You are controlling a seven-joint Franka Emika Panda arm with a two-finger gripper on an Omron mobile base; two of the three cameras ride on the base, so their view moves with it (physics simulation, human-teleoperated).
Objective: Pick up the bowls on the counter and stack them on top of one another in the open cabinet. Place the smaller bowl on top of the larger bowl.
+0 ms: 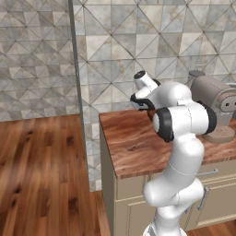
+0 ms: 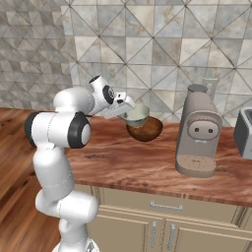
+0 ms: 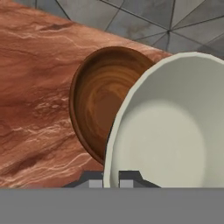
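Tiled wall behind, wood counter (image 2: 147, 167) below. Gripper (image 2: 126, 112) clamped on rim of smaller bowl (image 2: 136, 115), lifted just above larger bowl (image 2: 145, 130), which sits on the counter. Coffee machine (image 2: 198, 134) to the right. Neither bowl in the cabinet yet; both placements left, likely. No readable writing or brands.

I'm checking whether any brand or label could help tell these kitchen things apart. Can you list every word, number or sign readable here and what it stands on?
None: no word, number or sign can be read in any view.
The coffee machine bears no lettering, just a plain face with two dark spots.
The pale bowl, the brown bowl, the counter and the tiled wall carry only colour and pattern.
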